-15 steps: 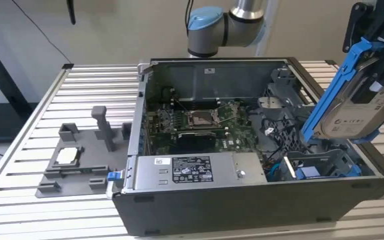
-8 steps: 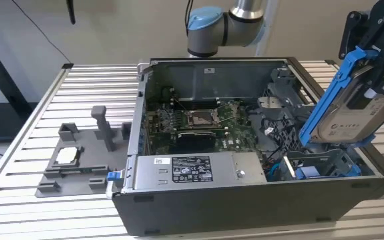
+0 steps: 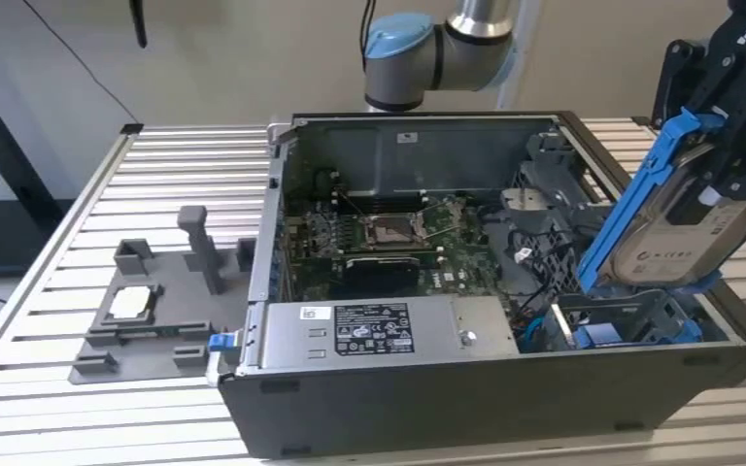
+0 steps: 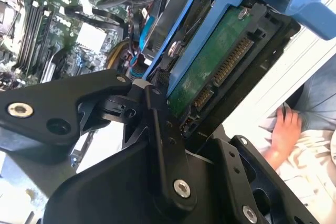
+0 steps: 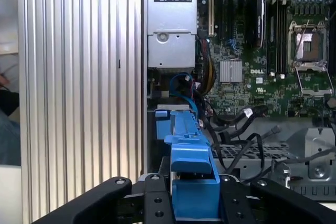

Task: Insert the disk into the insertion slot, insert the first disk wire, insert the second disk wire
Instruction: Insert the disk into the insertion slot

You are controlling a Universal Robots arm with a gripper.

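The disk [image 3: 668,238], a silver-grey drive with a white label in a blue frame [image 3: 639,184], hangs tilted over the front corner of the open computer case on the exterior view's right. My gripper [image 3: 721,146] is shut on its upper end. Its lower edge sits just above the grey-blue insertion slot [image 3: 626,316]. In the second wrist view the disk's green circuit board [image 4: 210,72] and connector face the camera. In the first wrist view the blue frame [image 5: 191,174] is clamped in the gripper [image 5: 192,195]. Blue cables [image 5: 184,83] and black cables [image 5: 236,124] lie beside the slot.
Inside the case are a silver labelled power-supply box [image 3: 373,330] and the motherboard [image 3: 387,233]. A grey fixture [image 3: 152,311] with small parts stands on the slatted table [image 3: 75,388] at the exterior view's left. A person's hand [image 4: 286,127] rests beyond the case.
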